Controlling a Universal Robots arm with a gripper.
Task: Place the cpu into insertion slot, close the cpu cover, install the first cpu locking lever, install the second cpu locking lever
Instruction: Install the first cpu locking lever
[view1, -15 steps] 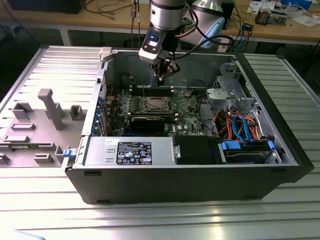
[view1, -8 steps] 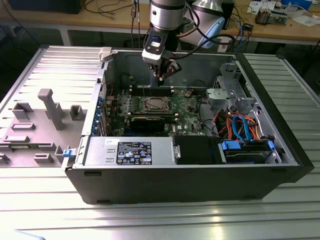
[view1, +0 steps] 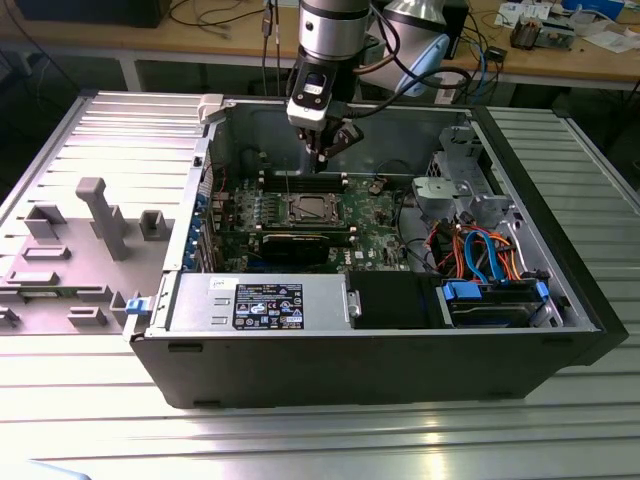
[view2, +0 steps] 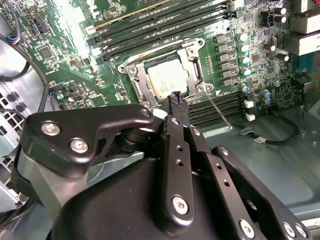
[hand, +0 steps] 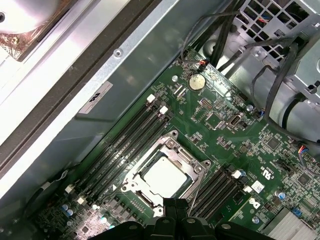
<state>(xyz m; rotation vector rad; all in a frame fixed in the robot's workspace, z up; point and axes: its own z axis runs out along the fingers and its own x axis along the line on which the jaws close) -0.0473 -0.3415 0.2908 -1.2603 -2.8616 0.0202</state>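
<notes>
Looking across a ribbed metal table (view1: 560, 440) bearing an open black computer case (view1: 350, 370), lying on its side with the panel off. Looking next at the arm (view1: 325, 30) hanging down into the case from above, over the green motherboard (hand: 225, 130) covering the case floor. Finding the gripper (view1: 325, 152) hovering above the board near the far wall of the case, clenched, fingertips (view2: 175, 102) pressing together with nothing between them; in the second wrist view, sitting just beside one edge of the insertion slot (view1: 297, 212). Noting the slot lying between two banks of long black memory slots (view2: 160, 25). Seeing the cpu cover (view2: 192, 62) lying folded flat over the slot and framing the cpu (view2: 167, 80), sitting flat inside with its silvery top showing through the cut-out. Spotting one thin wire lever (view2: 219, 111) sticking out slantwise from a corner of the cover, apart from the fingertips
</notes>
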